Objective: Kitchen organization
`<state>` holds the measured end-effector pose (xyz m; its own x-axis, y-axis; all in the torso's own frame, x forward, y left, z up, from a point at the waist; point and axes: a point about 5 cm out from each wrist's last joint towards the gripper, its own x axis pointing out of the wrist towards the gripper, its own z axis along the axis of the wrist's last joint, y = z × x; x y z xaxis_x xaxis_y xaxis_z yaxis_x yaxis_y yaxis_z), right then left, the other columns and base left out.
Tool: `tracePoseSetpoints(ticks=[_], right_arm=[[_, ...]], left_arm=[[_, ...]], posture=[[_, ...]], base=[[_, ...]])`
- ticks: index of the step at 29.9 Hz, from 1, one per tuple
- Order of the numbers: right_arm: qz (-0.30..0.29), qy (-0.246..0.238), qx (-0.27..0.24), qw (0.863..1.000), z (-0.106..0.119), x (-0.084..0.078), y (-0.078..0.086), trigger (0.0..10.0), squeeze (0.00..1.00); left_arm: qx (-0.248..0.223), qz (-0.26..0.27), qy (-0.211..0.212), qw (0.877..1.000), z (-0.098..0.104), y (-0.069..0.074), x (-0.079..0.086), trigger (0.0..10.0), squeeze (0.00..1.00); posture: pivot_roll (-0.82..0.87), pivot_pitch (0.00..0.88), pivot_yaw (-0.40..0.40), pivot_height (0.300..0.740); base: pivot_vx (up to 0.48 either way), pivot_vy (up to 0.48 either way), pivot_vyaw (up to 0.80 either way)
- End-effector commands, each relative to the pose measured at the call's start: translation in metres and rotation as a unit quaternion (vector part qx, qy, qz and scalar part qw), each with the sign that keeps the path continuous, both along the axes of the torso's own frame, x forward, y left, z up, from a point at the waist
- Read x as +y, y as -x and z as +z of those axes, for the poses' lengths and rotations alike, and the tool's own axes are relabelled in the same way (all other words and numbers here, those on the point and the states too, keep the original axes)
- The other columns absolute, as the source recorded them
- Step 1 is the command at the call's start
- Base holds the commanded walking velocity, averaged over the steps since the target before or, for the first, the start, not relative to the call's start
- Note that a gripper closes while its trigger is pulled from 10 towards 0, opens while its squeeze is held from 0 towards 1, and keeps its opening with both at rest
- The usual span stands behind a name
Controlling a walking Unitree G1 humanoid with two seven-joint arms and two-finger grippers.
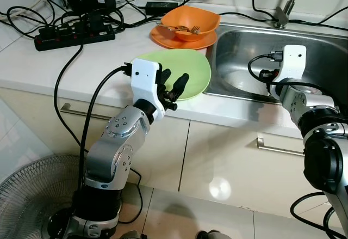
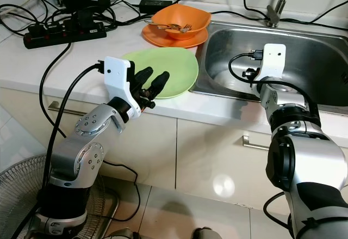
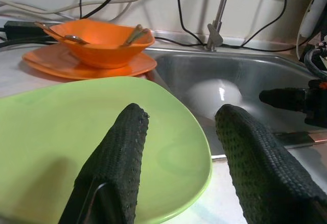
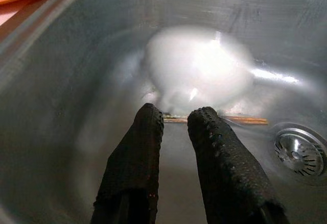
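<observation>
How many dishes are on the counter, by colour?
Green plate: 1
Orange plate: 1
Orange bowl: 1
Total: 3

A round lime-green plate [image 1: 185,71] lay flat just ahead of the left gripper [image 1: 175,86], its near rim beneath the parted fingertips.

Left arm bent sharply at the elbow, forearm raised, left gripper [image 1: 175,86] pointing forward with its fingers [image 3: 117,152] spread apart. Right arm reaching forward and down, wrist angled low (white camera housing on top), right gripper [image 4: 176,119] with fingers [image 4: 138,152] narrowly parted, holding nothing.
</observation>
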<state>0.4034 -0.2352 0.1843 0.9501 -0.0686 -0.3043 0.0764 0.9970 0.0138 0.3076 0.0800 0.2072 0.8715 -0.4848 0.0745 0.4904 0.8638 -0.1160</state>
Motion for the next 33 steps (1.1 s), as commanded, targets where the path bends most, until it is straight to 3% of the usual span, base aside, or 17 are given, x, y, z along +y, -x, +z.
tracePoseSetpoints(ticks=[1, 8, 12, 16, 25, 29, 33], right_arm=[[-0.001, -0.009, -0.006, 1.0, 0.004, 0.001, -0.001, 10.0, 0.0], [0.007, 0.01, -0.082, 0.997, 0.026, 0.006, -0.008, 10.0, 0.0], [0.028, 0.002, -0.155, 0.987, 0.045, 0.014, -0.011, 10.0, 0.0], [0.036, -0.013, -0.193, 0.981, 0.051, 0.02, -0.011, 10.0, 0.0], [0.063, -0.068, -0.264, 0.96, 0.041, 0.04, -0.005, 10.0, 0.0], [0.127, -0.103, -0.3, 0.94, 0.028, 0.064, 0.006, 10.0, 0.0], [0.154, -0.124, -0.302, 0.933, 0.009, 0.079, 0.019, 10.0, 0.0]], left_arm=[[-0.001, 0.006, -0.001, 1.0, 0.001, 0.001, 0.002, 10.0, 0.0], [-0.011, 0.029, 0.008, 0.999, 0.002, -0.001, 0.008, 10.0, 0.0], [-0.017, 0.052, 0.011, 0.998, 0.001, -0.004, 0.014, 10.0, 0.0], [-0.016, 0.056, 0.007, 0.998, -0.001, -0.005, 0.016, 10.0, 0.0], [-0.018, 0.054, -0.001, 0.998, -0.002, -0.005, 0.021, 10.0, 0.0], [-0.02, 0.071, -0.001, 0.997, -0.001, -0.007, 0.027, 10.0, 0.0], [-0.023, 0.086, -0.001, 0.996, 0.001, -0.008, 0.033, 10.0, 0.0]], posture=[[0.05, 0.05, -0.027, 0.732], [0.05, 0.055, -0.026, 0.732], [0.04, 0.058, -0.023, 0.732], [0.04, 0.06, -0.02, 0.732], [0.04, 0.066, -0.014, 0.732], [0.04, 0.069, -0.014, 0.732], [0.04, 0.076, -0.015, 0.732]], base=[[0.0, 0.0, 0.0], [0.0, 0.0, 0.0], [0.0, 0.0, 0.0], [0.0, 0.0, 0.0], [0.0, 0.0, 0.0], [0.0, 0.0, 0.0], [0.0, 0.0, 0.0]])
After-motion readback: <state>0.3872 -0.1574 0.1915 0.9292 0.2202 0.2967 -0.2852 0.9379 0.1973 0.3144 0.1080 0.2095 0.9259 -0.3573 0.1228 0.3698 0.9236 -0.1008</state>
